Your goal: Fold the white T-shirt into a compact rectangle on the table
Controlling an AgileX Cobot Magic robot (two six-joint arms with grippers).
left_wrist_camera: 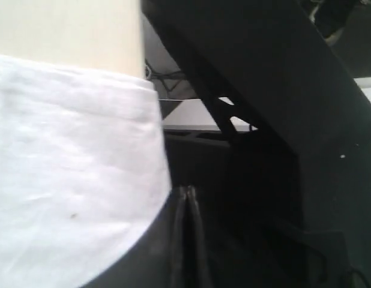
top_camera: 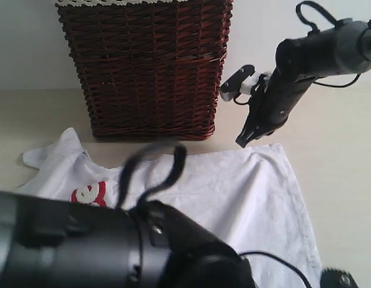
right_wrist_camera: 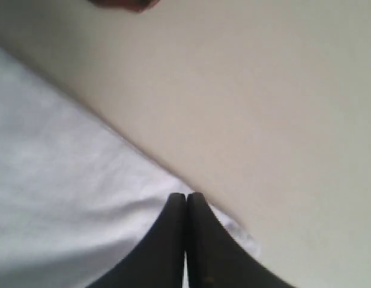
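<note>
The white T-shirt [top_camera: 233, 186] lies spread on the beige table [top_camera: 341, 150], with its red band [top_camera: 89, 194] at the left. My right gripper [top_camera: 244, 140] hangs shut just above the shirt's far right corner. In the right wrist view its jaws [right_wrist_camera: 187, 197] press together with nothing between them, over the edge of the shirt [right_wrist_camera: 65, 180]. The left gripper [left_wrist_camera: 188, 193] is also shut and empty, beside the shirt's hem [left_wrist_camera: 65, 180] at the table's near edge [left_wrist_camera: 65, 30]. In the exterior view its fingers are out of the picture, below the bottom edge.
A dark red wicker basket [top_camera: 146, 72] with a lace-trimmed liner stands right behind the shirt. The bulky left arm fills the lower left foreground. A small dark object [top_camera: 338, 279] shows at the bottom right. Bare table [right_wrist_camera: 263, 90] lies to the right of the shirt.
</note>
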